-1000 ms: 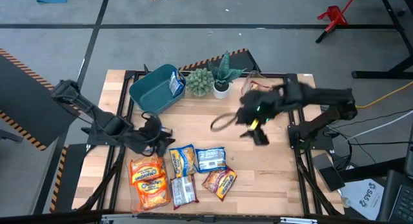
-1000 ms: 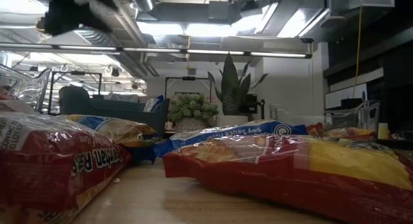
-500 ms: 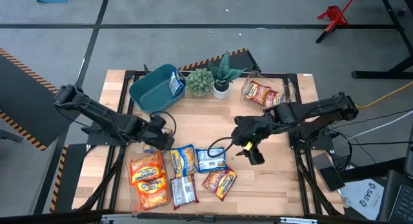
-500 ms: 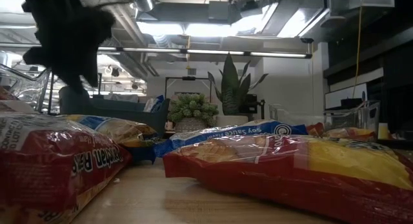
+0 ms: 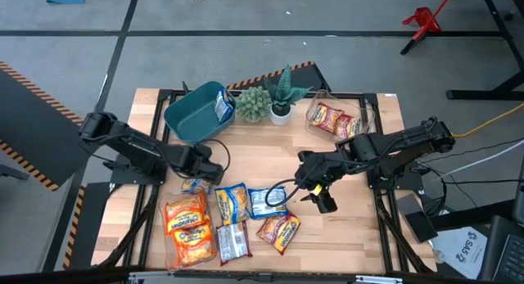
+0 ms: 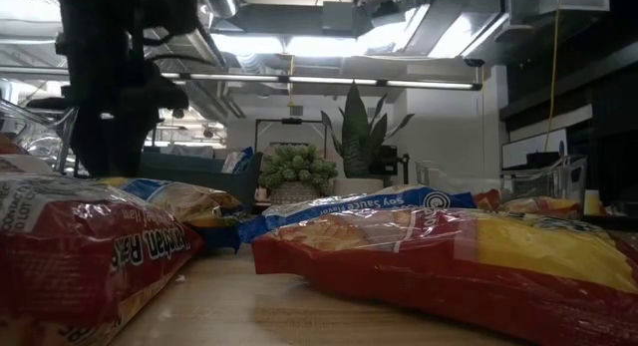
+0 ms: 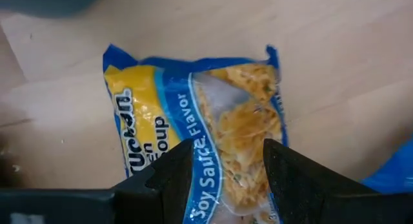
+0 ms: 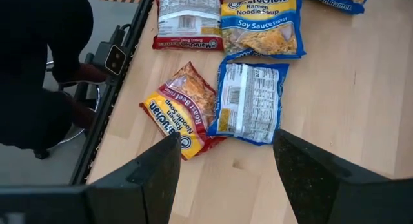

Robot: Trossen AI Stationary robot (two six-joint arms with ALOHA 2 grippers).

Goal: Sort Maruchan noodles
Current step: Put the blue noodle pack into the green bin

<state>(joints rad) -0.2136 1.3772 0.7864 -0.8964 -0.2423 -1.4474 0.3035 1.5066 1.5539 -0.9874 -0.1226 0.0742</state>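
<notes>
Several Maruchan packets lie flat near the table's near edge: two orange ones (image 5: 188, 227), a blue-yellow one (image 5: 232, 204), a blue one lying back-up (image 5: 266, 202), a red one (image 5: 233, 241) and a red-yellow one (image 5: 278, 231). My left gripper (image 5: 205, 168) hangs open over another blue-yellow soy sauce packet (image 7: 200, 127), both fingers above it (image 5: 194, 186). My right gripper (image 5: 315, 188) is open above bare wood, just right of the blue packet (image 8: 248, 101) and the red-yellow packet (image 8: 181, 114).
A teal bin (image 5: 196, 114) at the far left holds a blue packet (image 5: 223, 108). Two potted plants (image 5: 266, 102) stand at the far edge. A clear tub (image 5: 334, 116) at the far right holds red packets. Bare wood lies in the middle of the table.
My right gripper swung from near the clear tub toward the near edge and came down beside the blue packet. My left gripper lowered over the blue-yellow packet. In the low view its dark shape dropped into the picture.
</notes>
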